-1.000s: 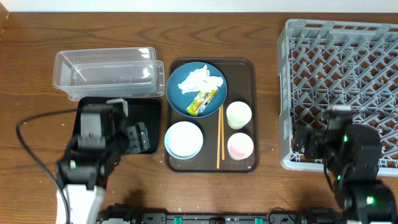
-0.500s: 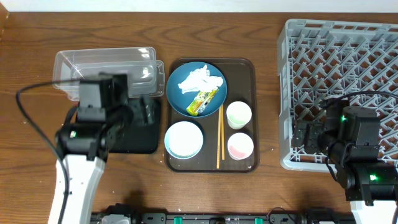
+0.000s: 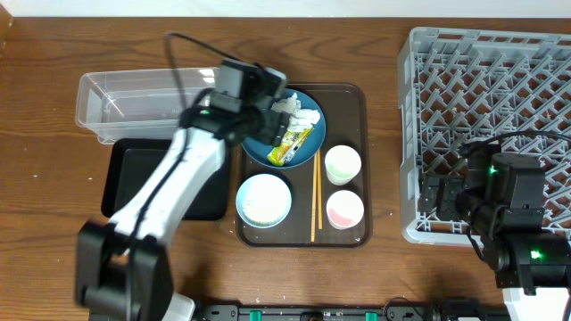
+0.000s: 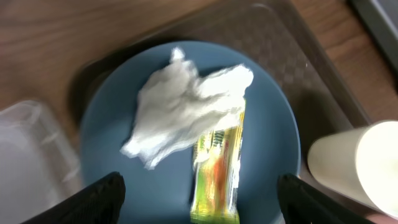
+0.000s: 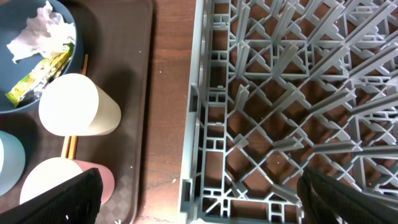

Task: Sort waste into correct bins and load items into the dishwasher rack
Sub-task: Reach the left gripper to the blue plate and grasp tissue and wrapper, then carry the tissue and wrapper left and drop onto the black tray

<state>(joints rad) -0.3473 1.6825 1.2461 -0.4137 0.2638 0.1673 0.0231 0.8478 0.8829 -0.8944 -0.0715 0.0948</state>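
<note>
Nearer than the right gripper [image 5: 199, 186], the left gripper [image 4: 199, 186] hovers with fingers [image 4: 106, 196] spread wide over the dark blue plate [image 4: 106, 124], crumpled tissue [image 4: 186, 106] at twelve o'clock, wrapper [image 4: 219, 171] seemingly lying twelve-to-six between them.

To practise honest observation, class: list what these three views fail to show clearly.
Wrapper: left wrist view blurred, print unreadable.
Pale green cup: cut by that view's right edge.
White bowl: sliver at right wrist view's left edge.
Tissue: overhead, partly under the left arm.
Dishwasher rack: cut by overhead's right edge.
</note>
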